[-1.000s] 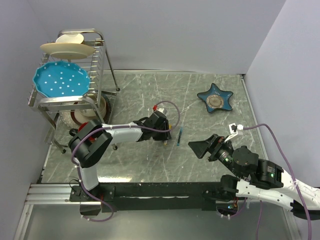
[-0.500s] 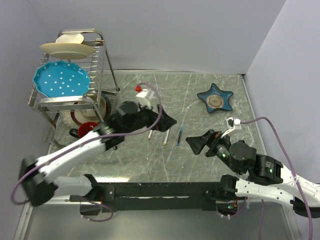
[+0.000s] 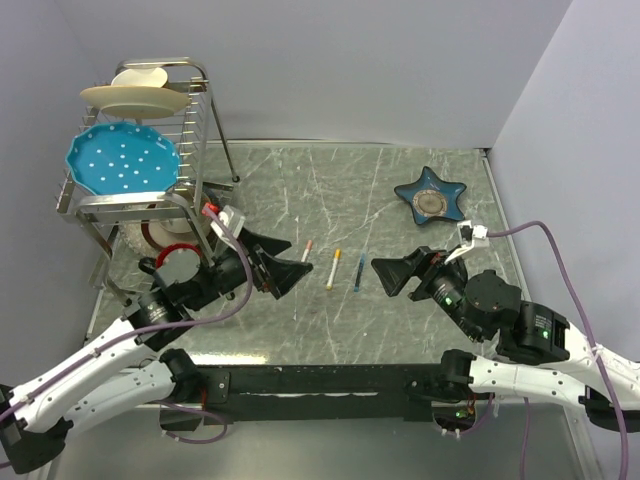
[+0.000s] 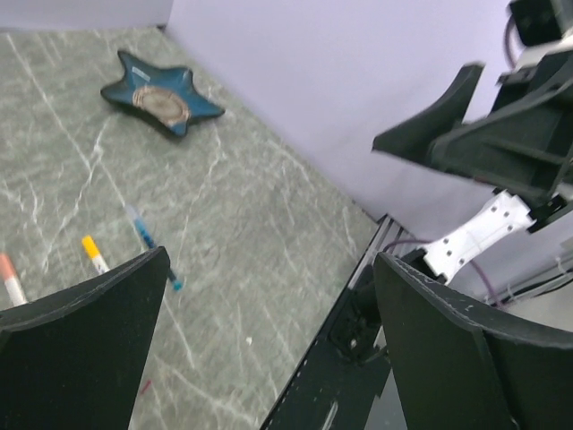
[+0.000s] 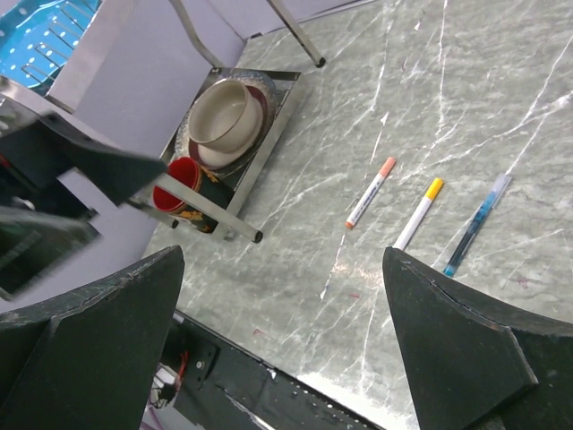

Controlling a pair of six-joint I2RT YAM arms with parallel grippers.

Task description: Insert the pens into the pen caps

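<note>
The left tool and right tool are open and empty, but the pens lie close, so grabbing one could bump another.

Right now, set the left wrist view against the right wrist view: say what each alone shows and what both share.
Left wrist only: the blue star-shaped dish. Right wrist only: the rack shelf carrying a beige bowl, with a red cup next to it. Both: the red-ended pen, the yellow-ended pen and the blue pen, lying apart on the marble table.
</note>
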